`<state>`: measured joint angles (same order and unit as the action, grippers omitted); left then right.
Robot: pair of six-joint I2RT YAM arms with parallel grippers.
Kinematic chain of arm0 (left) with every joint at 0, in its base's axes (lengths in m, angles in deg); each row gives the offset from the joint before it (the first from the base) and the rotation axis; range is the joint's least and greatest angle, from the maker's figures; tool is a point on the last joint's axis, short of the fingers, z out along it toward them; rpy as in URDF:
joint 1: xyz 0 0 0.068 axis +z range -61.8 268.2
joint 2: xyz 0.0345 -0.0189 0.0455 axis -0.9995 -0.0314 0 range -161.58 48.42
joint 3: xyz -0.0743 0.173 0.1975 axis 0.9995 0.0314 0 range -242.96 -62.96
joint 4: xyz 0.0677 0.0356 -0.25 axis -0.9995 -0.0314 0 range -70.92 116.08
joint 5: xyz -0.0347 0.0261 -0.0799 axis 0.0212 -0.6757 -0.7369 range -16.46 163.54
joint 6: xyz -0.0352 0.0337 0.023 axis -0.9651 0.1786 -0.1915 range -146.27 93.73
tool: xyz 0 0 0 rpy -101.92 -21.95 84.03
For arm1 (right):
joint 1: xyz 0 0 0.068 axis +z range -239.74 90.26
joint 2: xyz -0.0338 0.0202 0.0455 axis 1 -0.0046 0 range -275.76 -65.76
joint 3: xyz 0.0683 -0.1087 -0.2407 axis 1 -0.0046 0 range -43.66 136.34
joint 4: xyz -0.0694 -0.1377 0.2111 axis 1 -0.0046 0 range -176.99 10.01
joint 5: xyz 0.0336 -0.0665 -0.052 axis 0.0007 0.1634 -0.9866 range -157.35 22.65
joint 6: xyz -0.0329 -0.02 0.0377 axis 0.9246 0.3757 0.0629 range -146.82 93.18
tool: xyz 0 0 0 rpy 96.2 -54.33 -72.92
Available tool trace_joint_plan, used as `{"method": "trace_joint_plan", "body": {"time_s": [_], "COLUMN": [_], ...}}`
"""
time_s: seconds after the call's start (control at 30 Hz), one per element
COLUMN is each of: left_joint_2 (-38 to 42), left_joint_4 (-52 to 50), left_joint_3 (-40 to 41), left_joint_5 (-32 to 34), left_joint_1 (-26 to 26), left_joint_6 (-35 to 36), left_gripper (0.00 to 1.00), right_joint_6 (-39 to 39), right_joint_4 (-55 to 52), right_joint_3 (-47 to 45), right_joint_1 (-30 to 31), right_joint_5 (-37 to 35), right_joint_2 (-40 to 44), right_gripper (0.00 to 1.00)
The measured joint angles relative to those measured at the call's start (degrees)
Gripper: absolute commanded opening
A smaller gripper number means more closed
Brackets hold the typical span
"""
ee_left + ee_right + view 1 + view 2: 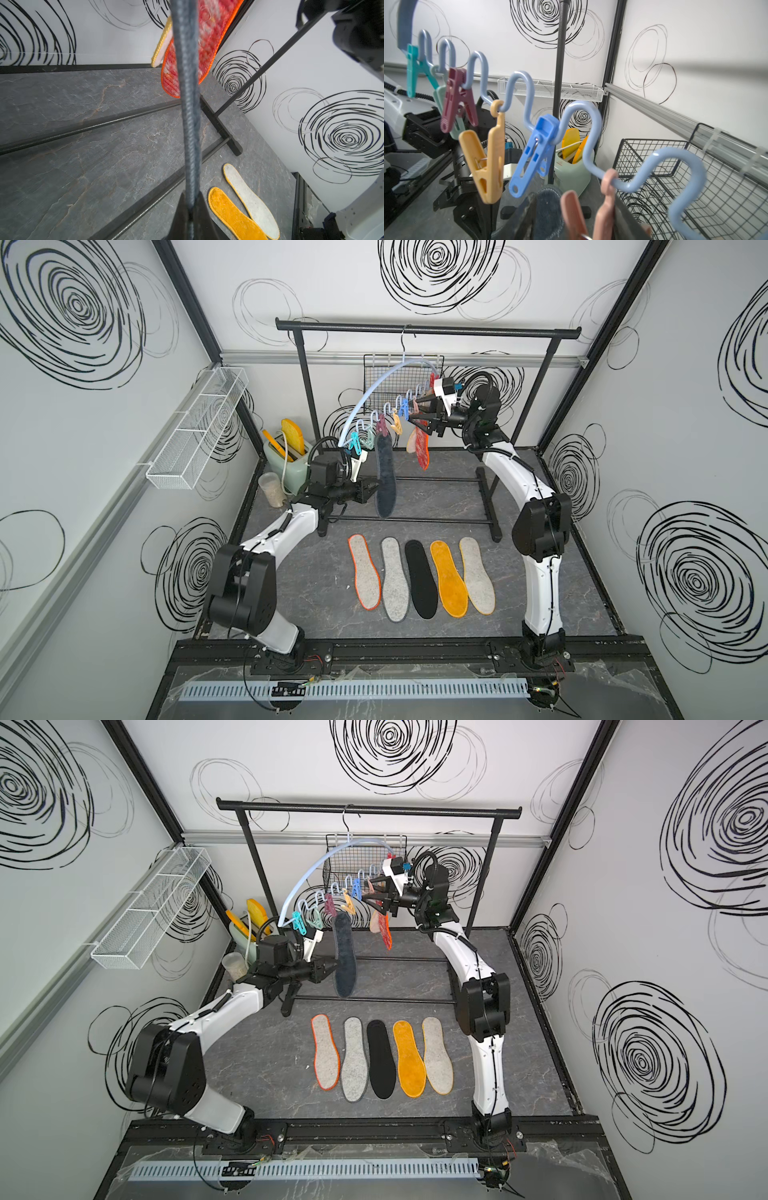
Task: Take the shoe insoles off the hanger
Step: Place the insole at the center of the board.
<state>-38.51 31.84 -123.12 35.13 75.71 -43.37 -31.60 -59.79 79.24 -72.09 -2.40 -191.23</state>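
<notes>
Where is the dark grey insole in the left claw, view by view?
Top view: dark grey insole hangs at centre.
Top view: centre again.
Left wrist: edge-on strip down the middle.
Right wrist: dark rounded end at the bottom, probably it.
Shared landmark: black rack.

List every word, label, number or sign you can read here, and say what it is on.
Readable text: none in any view.
Toaster: small triangular mark on its front, too blurred to read.
Insoles, hanger, pegs: no print visible.
Walls: only black scribbled swirls, no writing.
</notes>
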Motion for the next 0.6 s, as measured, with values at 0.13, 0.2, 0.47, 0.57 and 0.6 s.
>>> {"method": "trace_joint_plan", "body": {"time_s": [0.13,0.2,0.47,0.57,0.6], "left_joint_2": [6.9,10.2,18.5,18.4,18.4], "left_joint_4": [-3.5,-6.4,-24.2,-31.3,-33.4], "left_joint_3": [3.8,6.9,13.6,13.4,13.3], "left_joint_5": [4.5,6.5,17.4,22.8,24.3], "left_joint_1": [0.0,0.3,3.0,3.0,3.0], "left_joint_6": [-1.9,-2.6,-5.9,-6.4,-6.4], "left_gripper": [0.00,0.00,0.00,0.00,0.00], "right_joint_6": [0.1,0.1,0.3,-0.1,-0.2], "right_joint_4": [-0.1,-0.5,-2.5,-2.1,-1.7], "right_joint_3": [-1.3,-3.0,-21.4,-31.5,-34.2], "right_joint_1": [0.1,0.1,-0.2,-0.2,-0.2], "right_joint_5": [-0.7,-1.1,-7.9,-11.6,-12.6], "right_joint_2": [0.4,1.2,12.1,18.6,20.3], "right_gripper": [0.67,0.69,0.74,0.75,0.75]}}
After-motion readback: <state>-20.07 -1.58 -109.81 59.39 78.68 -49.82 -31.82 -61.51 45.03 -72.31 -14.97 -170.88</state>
